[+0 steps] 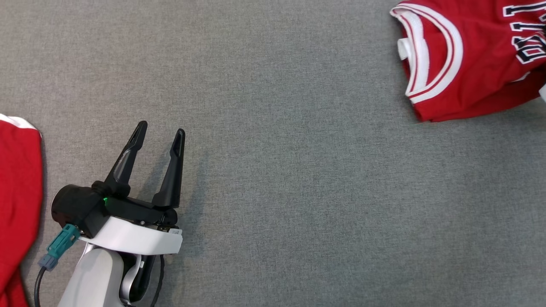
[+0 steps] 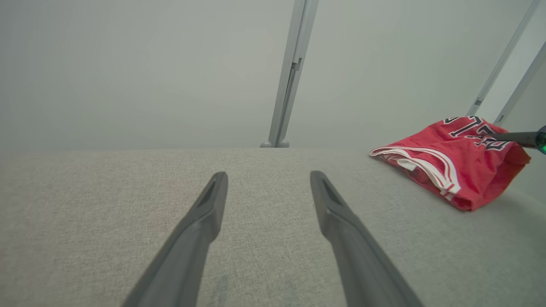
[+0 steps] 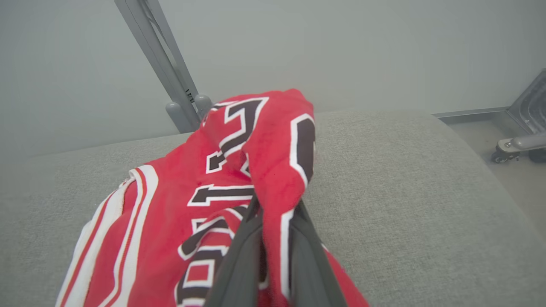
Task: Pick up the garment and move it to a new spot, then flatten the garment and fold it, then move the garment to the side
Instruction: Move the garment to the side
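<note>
The garment (image 1: 469, 64) is a red jersey with white trim and dark lettering, bunched at the far right of the grey cloth surface (image 1: 298, 170). In the right wrist view a fold of the garment (image 3: 170, 213) is pinched up between the fingers of my right gripper (image 3: 277, 207), which is shut on it. My left gripper (image 1: 162, 128) stands open over bare cloth at the lower left, well apart from the jersey. The left wrist view shows that gripper (image 2: 268, 175) holding nothing, the garment (image 2: 460, 170) to its right, and one of the right gripper's fingers (image 2: 514, 137) reaching into the jersey.
Another piece of red fabric (image 1: 17, 204) lies at the left edge, beside my left wrist. A grey metal post (image 2: 286, 85) stands behind the surface's far edge. The surface's rounded right edge (image 3: 469, 149) drops to the floor, where a caster (image 3: 512, 147) stands.
</note>
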Robot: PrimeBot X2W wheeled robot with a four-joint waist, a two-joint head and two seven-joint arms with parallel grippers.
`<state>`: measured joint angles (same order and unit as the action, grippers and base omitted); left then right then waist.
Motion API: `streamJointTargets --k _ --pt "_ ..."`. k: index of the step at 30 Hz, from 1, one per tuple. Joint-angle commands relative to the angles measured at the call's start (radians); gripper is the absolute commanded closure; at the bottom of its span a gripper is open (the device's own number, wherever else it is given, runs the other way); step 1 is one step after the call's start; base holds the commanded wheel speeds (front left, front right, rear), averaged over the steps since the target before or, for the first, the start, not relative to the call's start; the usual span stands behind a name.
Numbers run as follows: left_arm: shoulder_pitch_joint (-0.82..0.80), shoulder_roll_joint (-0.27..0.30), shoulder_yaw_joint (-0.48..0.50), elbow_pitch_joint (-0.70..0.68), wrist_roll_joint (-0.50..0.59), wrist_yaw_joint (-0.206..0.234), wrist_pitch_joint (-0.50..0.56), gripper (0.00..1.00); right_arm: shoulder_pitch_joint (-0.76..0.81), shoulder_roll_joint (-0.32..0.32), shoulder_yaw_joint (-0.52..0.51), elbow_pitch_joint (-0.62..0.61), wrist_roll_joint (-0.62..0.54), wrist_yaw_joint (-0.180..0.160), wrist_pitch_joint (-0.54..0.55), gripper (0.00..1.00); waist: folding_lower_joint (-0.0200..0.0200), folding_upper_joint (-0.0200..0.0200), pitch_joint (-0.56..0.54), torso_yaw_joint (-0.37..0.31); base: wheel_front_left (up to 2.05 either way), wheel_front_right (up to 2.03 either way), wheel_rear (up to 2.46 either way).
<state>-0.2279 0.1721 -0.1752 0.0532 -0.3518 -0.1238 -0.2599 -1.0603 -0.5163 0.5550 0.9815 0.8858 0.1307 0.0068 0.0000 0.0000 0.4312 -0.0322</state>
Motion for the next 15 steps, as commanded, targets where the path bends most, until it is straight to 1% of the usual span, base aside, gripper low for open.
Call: streamJointTargets --k 1,6,12,15 --pt "0.003 0.0 0.006 -0.002 0.006 -0.006 -0.004 0.0 -0.015 -0.01 0.002 0.012 -0.007 0.0 -0.011 1.0 0.0 0.0 -0.004 -0.002 0.0 0.0 0.0" --pt "0.005 -0.008 0.003 0.004 0.009 -0.008 -0.004 0.0 -0.043 -0.016 0.058 0.091 -0.076 0.0 -0.04 1.0 0.0 0.0 -0.014 -0.003 0.0 0.0 0.0" --pt "0.0 -0.011 -0.008 0.011 0.004 -0.008 -0.004 0.0 -0.08 -0.03 0.091 0.171 -0.135 0.0 -0.099 1.0 0.0 0.0 -0.015 0.017 0.0 0.0 0.0" --pt "-0.002 -0.009 -0.01 0.011 0.0 -0.008 -0.004 0.0 -0.099 -0.024 0.095 0.227 -0.158 0.0 -0.118 1.0 0.0 0.0 -0.013 0.029 0.0 0.0 0.0"
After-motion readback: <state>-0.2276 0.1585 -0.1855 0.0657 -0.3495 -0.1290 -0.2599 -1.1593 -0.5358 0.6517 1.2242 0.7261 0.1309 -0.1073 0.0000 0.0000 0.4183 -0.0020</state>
